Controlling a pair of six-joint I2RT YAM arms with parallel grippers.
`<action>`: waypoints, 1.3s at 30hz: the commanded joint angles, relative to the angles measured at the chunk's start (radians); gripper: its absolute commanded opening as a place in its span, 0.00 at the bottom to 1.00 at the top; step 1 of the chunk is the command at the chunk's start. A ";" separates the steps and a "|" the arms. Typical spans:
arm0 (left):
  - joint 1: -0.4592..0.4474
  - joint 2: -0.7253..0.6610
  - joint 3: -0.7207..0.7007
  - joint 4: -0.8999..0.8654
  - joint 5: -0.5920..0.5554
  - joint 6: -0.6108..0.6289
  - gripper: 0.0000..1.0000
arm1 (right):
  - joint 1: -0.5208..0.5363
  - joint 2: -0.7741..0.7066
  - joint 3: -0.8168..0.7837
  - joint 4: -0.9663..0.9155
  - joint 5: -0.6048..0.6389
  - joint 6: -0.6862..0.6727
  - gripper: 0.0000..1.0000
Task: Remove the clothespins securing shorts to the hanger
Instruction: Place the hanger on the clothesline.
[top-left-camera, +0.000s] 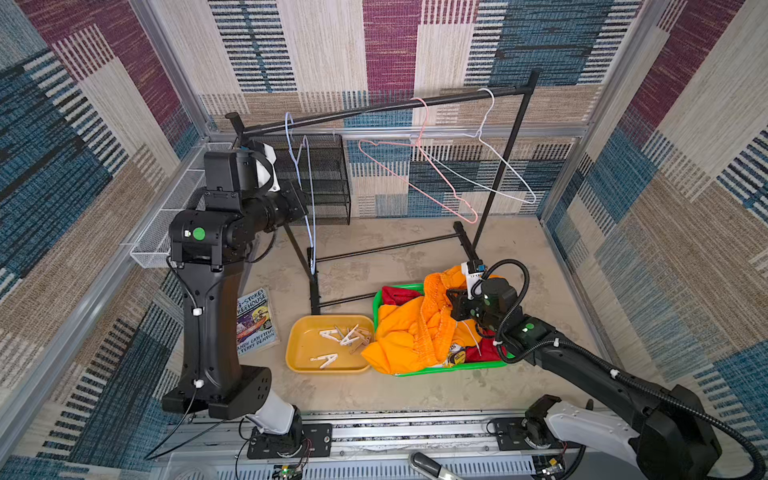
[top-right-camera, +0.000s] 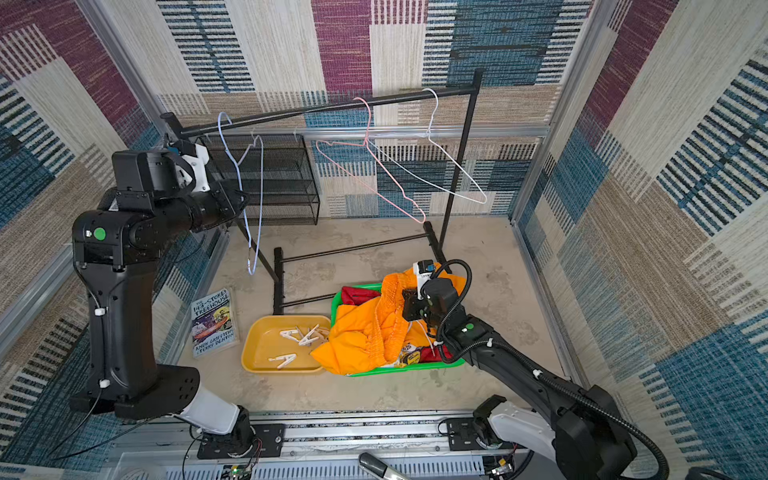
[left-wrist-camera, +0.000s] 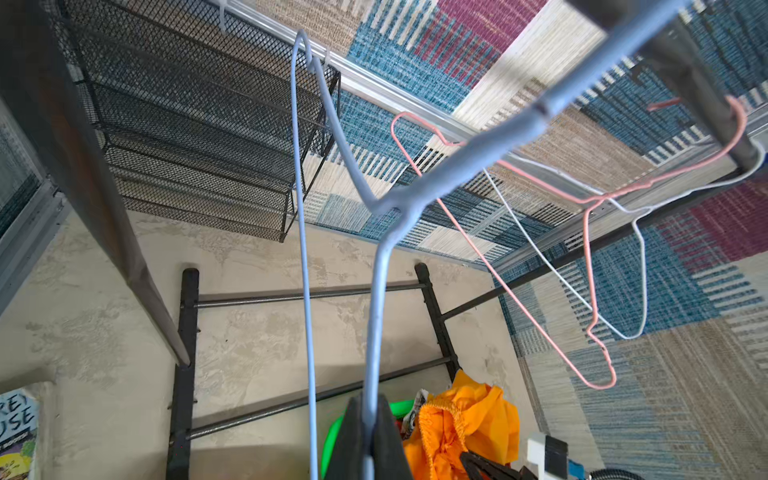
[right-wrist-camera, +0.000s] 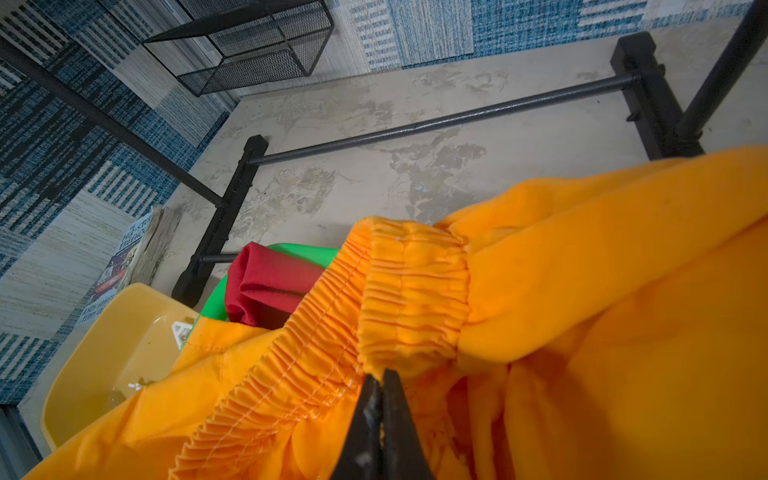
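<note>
- Woven wall panels in blue, maroon and beige close in a mottled beige surface (top-left-camera: 415, 399).
- At the back stands a black metal garment rack (top-left-camera: 386, 109). Three bare hangers hang from its top rail: a pale blue wire hanger (left-wrist-camera: 498, 141), a pink wire hanger (top-left-camera: 417, 141) and a white wire hanger (top-left-camera: 478, 134).
- The left pincer (left-wrist-camera: 368, 415) is raised beside the rack, and the left wrist view shows its jaws clamped tight on the thin wire of the pale blue wire hanger.
- The right pincer (right-wrist-camera: 377, 380) sits low over a green plastic tray (top-left-camera: 478, 368). Its jaws are pressed together on the gathered elastic waistband of the bright orange shorts (right-wrist-camera: 582, 291), so that part of the cloth stands lifted above the heap.
- The bright orange shorts fill most of the green plastic tray and spill over the rim on the left arm's side.
- In the same tray, red shorts (top-left-camera: 399, 296) lie in the far corner. White printed shorts (top-left-camera: 457, 356) peek out at the near edge under the orange cloth.
- White and pale tan clothespins (top-left-camera: 347, 336) lie loose in a shallow yellow plastic tray (top-left-camera: 303, 345), just beside the green one. Most are clustered against the spilled orange cloth, and a few lie apart nearer the front.
- A paperback book (top-left-camera: 255, 322) lies flat beyond the yellow plastic tray, on the left arm's side.
- A black mesh shelf unit (top-left-camera: 328, 178) stands against the back wall behind the rack.
</note>
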 joint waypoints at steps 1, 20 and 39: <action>0.016 0.001 -0.006 0.112 0.041 -0.044 0.00 | 0.010 0.008 0.005 0.035 -0.018 0.009 0.04; 0.082 0.103 -0.015 0.183 0.048 -0.092 0.00 | 0.045 0.004 0.015 0.021 0.001 0.006 0.05; 0.082 -0.169 -0.379 0.341 0.059 -0.040 0.72 | 0.045 -0.086 0.070 -0.050 0.089 -0.035 0.68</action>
